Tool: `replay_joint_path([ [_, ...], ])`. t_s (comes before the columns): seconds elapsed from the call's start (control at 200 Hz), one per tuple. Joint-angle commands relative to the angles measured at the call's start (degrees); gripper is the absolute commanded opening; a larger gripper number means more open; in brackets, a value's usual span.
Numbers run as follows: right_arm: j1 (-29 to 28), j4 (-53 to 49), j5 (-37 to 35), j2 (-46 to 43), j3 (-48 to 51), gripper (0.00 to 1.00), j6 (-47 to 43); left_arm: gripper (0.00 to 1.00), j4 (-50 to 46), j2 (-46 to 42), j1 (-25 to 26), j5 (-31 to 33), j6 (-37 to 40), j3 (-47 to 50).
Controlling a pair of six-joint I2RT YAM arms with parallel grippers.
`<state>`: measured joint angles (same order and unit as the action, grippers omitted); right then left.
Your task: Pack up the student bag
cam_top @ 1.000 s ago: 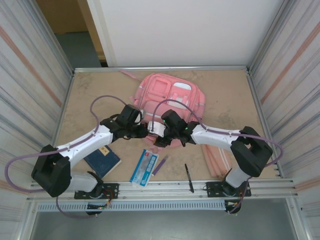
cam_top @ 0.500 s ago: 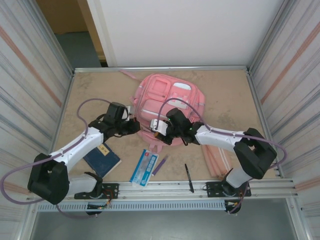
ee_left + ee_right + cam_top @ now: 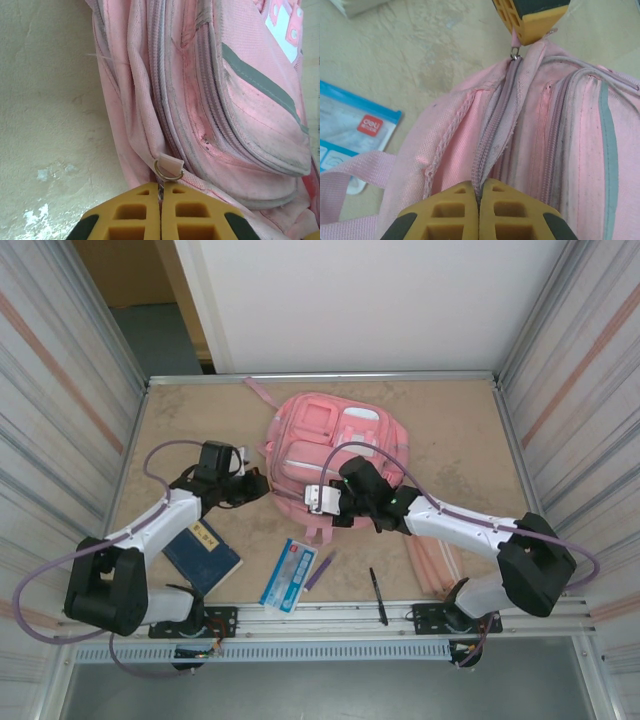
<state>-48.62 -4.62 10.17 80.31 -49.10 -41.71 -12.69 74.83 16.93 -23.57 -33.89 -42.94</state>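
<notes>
- While both arms reach in from the near edge in the overhead view, the large pink fabric backpack [image 3: 335,440] lies flat on the beige worktop [image 3: 450,420], toward the far side, with its pockets facing up.
- The left gripper [image 3: 262,484] sits at the backpack's left near corner. The right gripper [image 3: 314,500] sits on its near edge just to the right, the two tips close together.
- Nearer the arm bases lie a dark blue notebook [image 3: 203,556], a flat clear packet with blue edging [image 3: 290,575], a short purple pen [image 3: 320,570] just beside the packet, and a black pen [image 3: 377,595]. All of them lie apart from the backpack.
- From the left wrist, the left gripper [image 3: 161,195] has its yellow fingers pressed together. They clamp the metal link of the zip pull [image 3: 167,169], a small ring with a white tab, at the backpack's [image 3: 215,100] side seam. Bare worktop [image 3: 45,125] lies to the left.
- From the right wrist, the right gripper [image 3: 479,197] is closed, pinching the backpack's [image 3: 570,150] fabric where the zip track disappears between its fingers.
- The zip track runs up from there to the left gripper [image 3: 527,30], which holds the zip pull [image 3: 514,50].
- The packet [image 3: 355,130] lies on the worktop at the left, and a pink strap [image 3: 345,185] crosses the lower left corner.
</notes>
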Motion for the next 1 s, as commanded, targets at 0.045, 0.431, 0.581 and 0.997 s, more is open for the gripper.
replay_joint_path([
  [0.045,1.93,-1.44,-3.23,-0.92,-1.26,0.0,-6.89,0.0,-2.82,-5.59,-1.22,3.73,-0.15,2.04],
  [0.431,1.82,-3.66,2.51,9.14,-15.43,0.0,-13.2,0.0,-9.64,-24.25,-1.11,10.15,-7.66,12.02],
  [0.581,1.42,-4.36,0.07,11.6,-15.56,0.0,-15.88,0.0,-8.79,-23.22,-0.85,7.24,-8.47,12.36],
  [0.997,-0.79,-6.42,6.1,11.18,-11.94,0.36,-6.67,0.0,-2.45,-12.05,6.44,7.7,-9.91,8.05],
])
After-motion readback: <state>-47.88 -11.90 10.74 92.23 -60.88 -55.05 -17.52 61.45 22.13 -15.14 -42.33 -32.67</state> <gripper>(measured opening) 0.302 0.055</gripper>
